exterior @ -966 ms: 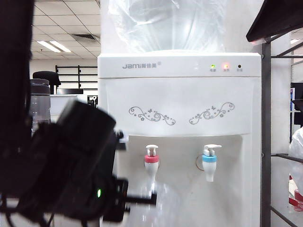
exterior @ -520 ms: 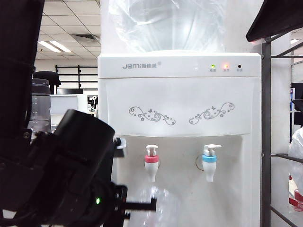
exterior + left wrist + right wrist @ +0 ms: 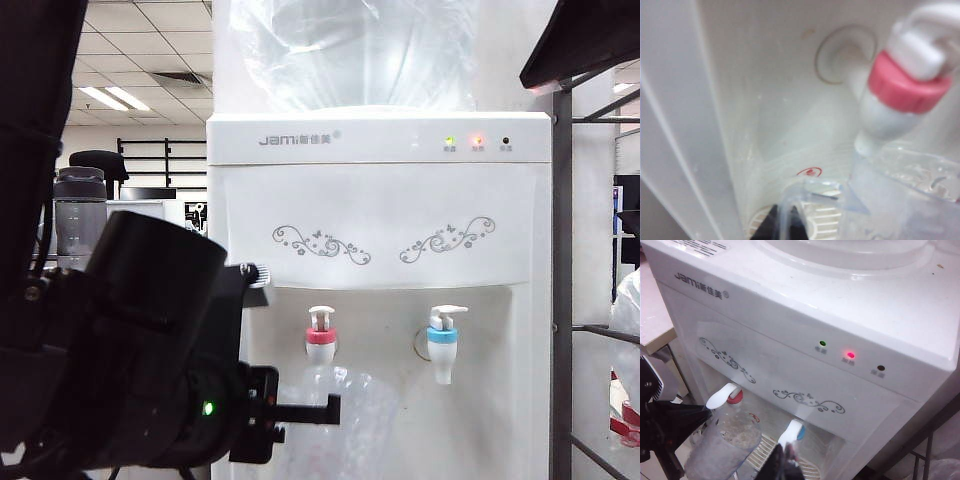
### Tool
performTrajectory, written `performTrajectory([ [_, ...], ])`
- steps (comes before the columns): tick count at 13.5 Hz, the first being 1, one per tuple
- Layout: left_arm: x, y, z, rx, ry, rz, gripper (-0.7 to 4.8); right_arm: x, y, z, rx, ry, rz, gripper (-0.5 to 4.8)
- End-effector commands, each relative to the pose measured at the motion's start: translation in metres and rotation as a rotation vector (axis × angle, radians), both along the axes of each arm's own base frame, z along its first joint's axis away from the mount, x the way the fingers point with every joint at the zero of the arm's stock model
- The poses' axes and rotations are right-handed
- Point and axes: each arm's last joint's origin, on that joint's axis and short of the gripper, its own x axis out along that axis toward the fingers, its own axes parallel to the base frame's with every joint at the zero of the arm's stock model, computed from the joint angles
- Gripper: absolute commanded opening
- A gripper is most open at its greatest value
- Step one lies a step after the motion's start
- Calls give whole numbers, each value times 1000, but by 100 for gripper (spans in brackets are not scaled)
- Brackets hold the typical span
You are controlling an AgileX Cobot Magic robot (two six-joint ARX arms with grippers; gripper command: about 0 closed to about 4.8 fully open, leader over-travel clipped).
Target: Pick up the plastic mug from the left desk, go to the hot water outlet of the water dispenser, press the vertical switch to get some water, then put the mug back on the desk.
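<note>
The white water dispenser [image 3: 380, 200] fills the exterior view. My left gripper [image 3: 783, 227] is shut on the clear handle of the plastic mug [image 3: 910, 200]. It holds the mug [image 3: 340, 420] upright, its rim just under the hot water outlet [image 3: 321, 350], the red-collared tap [image 3: 907, 85]. The white vertical switch [image 3: 321, 317] on top of that tap is untouched. My right gripper [image 3: 785, 465] is shut and empty, hanging high at the top right of the exterior view. The mug [image 3: 722, 445] also shows there below the red tap [image 3: 732, 396]. The left desk's beige top [image 3: 652, 320] shows beside the dispenser.
A blue-collared tap [image 3: 441, 350] sits to the right of the red one. A slotted drip tray [image 3: 771, 447] lies below both taps. A dark grey bottle [image 3: 80, 215] stands behind my left arm. A metal rack [image 3: 562, 300] rises at the right.
My left gripper dipped a little with the mug, then rose, bringing the rim closer under the red tap. The right arm has not moved.
</note>
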Motion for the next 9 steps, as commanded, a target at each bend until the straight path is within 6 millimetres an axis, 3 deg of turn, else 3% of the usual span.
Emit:
performTrajectory([
  [1, 0, -6, 10, -69, -46, -145, -5, 0, 0, 2, 16, -14, -2, -4],
  [5, -3, -12, 13, -12, -79, -354, -5, 0, 0, 2, 15, -14, -2, -4],
  [9, -1, -15, 29, -50, -121, -379, -5, 0, 0, 2, 15, -14, -2, -4],
])
